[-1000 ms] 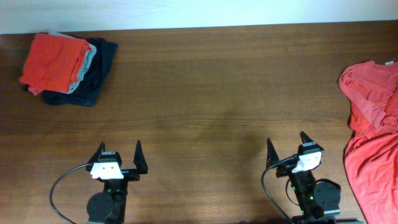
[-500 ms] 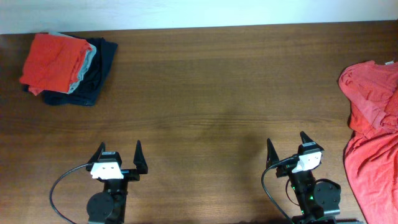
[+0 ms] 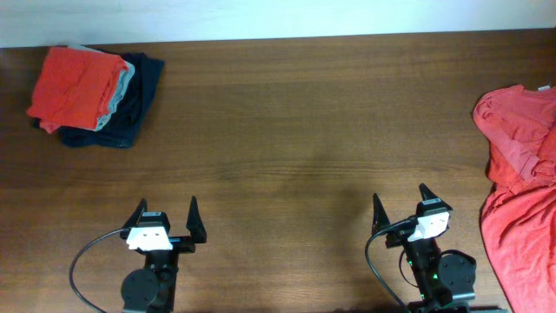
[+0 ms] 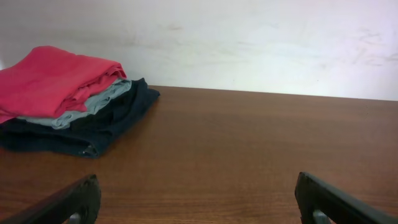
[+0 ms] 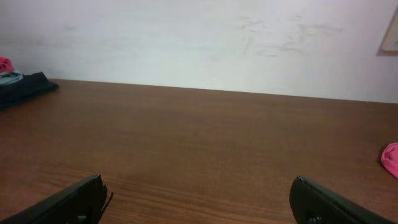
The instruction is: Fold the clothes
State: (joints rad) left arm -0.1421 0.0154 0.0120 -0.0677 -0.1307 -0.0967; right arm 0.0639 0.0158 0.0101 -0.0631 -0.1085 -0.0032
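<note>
Crumpled orange-red clothes lie heaped at the table's right edge; a small bit of them shows at the right of the right wrist view. One folded orange-red shirt tops a stack at the far left, also seen as the red shirt in the left wrist view. My left gripper rests open near the front edge, left of centre, nothing between its fingers. My right gripper stands open at the front right, its fingers empty, a short way left of the heap.
Under the folded shirt lie a pale grey garment and a dark navy garment, seen as grey and navy layers from the left wrist. A white wall runs behind the brown wooden table.
</note>
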